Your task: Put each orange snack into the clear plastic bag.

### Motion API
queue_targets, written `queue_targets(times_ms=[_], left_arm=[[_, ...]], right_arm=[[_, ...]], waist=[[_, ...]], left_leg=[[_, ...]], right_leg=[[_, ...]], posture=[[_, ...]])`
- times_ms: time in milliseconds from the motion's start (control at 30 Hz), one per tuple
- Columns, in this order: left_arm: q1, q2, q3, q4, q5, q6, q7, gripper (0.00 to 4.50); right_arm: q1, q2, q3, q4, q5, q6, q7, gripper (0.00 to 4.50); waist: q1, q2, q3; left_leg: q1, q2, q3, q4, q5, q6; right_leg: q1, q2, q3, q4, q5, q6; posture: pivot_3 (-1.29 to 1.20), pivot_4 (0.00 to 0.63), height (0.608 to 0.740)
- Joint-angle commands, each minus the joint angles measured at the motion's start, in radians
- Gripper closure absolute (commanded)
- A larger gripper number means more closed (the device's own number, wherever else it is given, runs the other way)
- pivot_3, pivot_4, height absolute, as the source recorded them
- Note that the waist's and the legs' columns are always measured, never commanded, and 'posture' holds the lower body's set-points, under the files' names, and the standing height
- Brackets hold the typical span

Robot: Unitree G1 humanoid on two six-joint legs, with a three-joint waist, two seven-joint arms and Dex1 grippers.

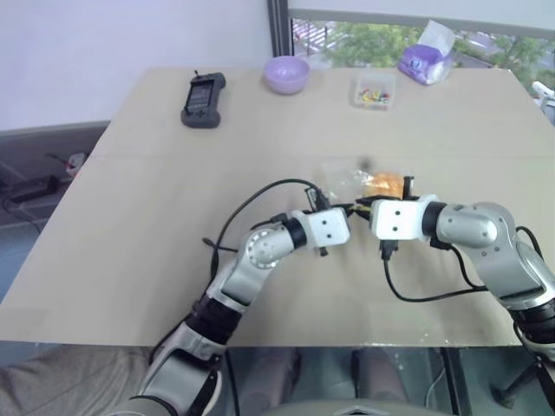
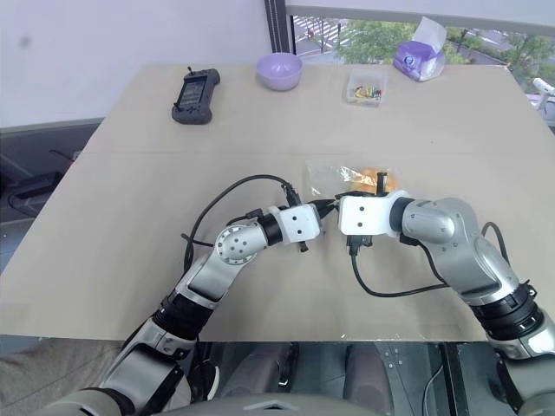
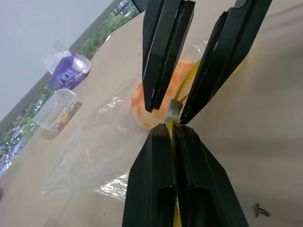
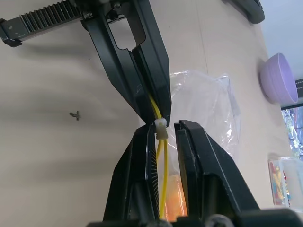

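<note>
The clear plastic bag [image 1: 340,179] lies crinkled at the table's middle. The orange snack [image 1: 384,184] sits inside it near the yellow zip strip [image 4: 162,189]. Both grippers meet at that strip. My left gripper [image 3: 172,130] is shut on the yellow strip, and the right wrist view shows the same grip [image 4: 152,113]. My right gripper [image 4: 163,126] comes in from the opposite side, its fingers closed around the small white zip slider [image 3: 175,109]. In the right wrist view the snack [image 4: 173,201] glows orange through the bag behind the fingers.
A black handheld controller [image 1: 203,100] lies at the far left. A purple bowl [image 1: 286,74], a small clear box of colourful bits [image 1: 374,90] and a purple tissue pack [image 1: 423,61] stand along the far edge. Black cables loop under both wrists.
</note>
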Motion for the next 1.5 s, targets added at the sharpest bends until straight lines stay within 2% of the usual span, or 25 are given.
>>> queue_targets(times_ms=[33, 233, 333, 800, 1033, 1233, 1500], left_arm=[[0.002, -0.004, -0.004, -0.050, -0.011, -0.024, 0.002, 4.50], [0.000, -0.007, -0.005, -0.048, -0.010, -0.025, 0.002, 4.50], [0.000, -0.007, -0.005, -0.048, -0.011, -0.026, 0.002, 4.50], [-0.006, -0.004, 0.004, -0.035, -0.001, -0.027, 0.016, 4.50], [-0.045, 0.032, 0.035, 0.045, 0.117, 0.021, 0.126, 4.50], [-0.086, 0.061, 0.064, 0.128, 0.215, 0.142, 0.215, 4.50], [-0.085, 0.077, 0.065, 0.129, 0.230, 0.257, 0.250, 4.50]], right_arm=[[-0.003, -0.003, -0.019, -0.022, -0.003, -0.007, 0.003, 3.74], [0.002, -0.008, -0.021, -0.017, -0.006, -0.008, 0.003, 3.74], [0.003, -0.006, -0.022, -0.017, -0.007, -0.005, 0.001, 4.47], [0.004, -0.008, -0.030, -0.011, -0.017, 0.005, -0.001, 4.47], [0.034, -0.052, -0.064, -0.006, -0.026, 0.023, -0.007, 4.47], [0.055, -0.090, -0.086, 0.004, -0.049, 0.055, -0.016, 4.47], [0.084, -0.177, -0.113, 0.048, -0.130, 0.143, -0.039, 4.47]], waist=[[0.000, 0.000, 0.000], [0.000, 0.000, 0.000], [0.000, 0.000, 0.000], [0.000, 0.000, 0.000], [0.002, 0.000, 0.000], [0.000, 0.000, 0.000], [0.002, 0.000, 0.000]], left_leg=[[0.000, 0.000, 0.000, 0.000, 0.000, 0.000], [0.000, 0.000, 0.000, 0.000, 0.000, 0.000], [0.000, 0.000, 0.000, 0.000, 0.000, 0.000], [0.000, 0.000, 0.000, 0.000, 0.000, 0.000], [0.000, 0.000, 0.000, 0.000, 0.000, 0.000], [0.000, 0.000, 0.000, 0.000, 0.000, 0.000], [0.000, 0.000, 0.000, 0.000, 0.000, 0.000]], right_leg=[[0.000, 0.000, 0.000, 0.000, 0.000, 0.000], [0.000, 0.000, 0.000, 0.000, 0.000, 0.000], [0.000, 0.000, 0.000, 0.000, 0.000, 0.000], [0.000, 0.000, 0.000, 0.000, 0.000, 0.000], [0.000, 0.000, 0.000, 0.000, 0.000, 0.000], [0.000, 0.000, 0.000, 0.000, 0.000, 0.000], [0.000, 0.000, 0.000, 0.000, 0.000, 0.000]], posture=[[0.00, 0.150, 0.740], [0.00, 0.150, 0.740], [0.00, 0.150, 0.740], [0.00, 0.150, 0.740], [0.00, 0.150, 0.740], [0.00, 0.150, 0.740], [0.00, 0.150, 0.740]])
